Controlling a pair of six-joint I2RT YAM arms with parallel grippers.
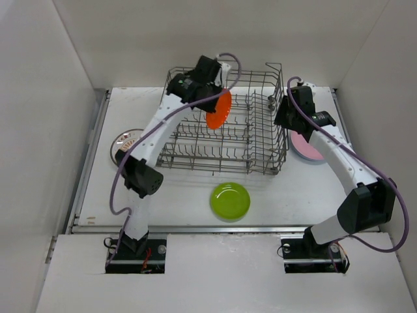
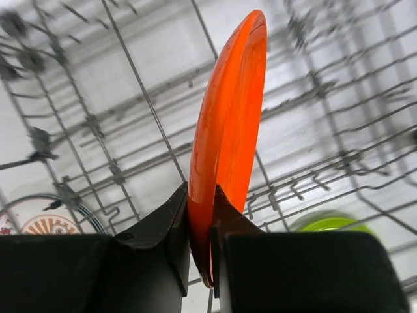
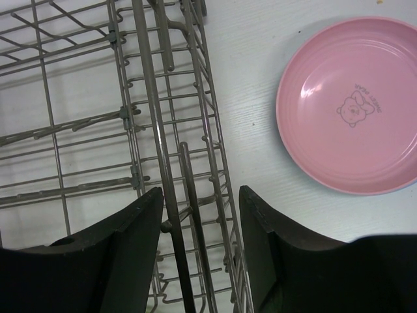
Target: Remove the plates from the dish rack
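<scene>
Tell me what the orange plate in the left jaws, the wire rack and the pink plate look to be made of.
Orange plate: probably plastic, glossy; even saturated colour, thin moulded rim, soft highlights.
Dish rack: metal wire, dull grey, perhaps coated; thin rods joined at the crossings.
Pink plate: likely plastic or melamine, smooth satin finish; printed bear motif, mild sheen.
</scene>
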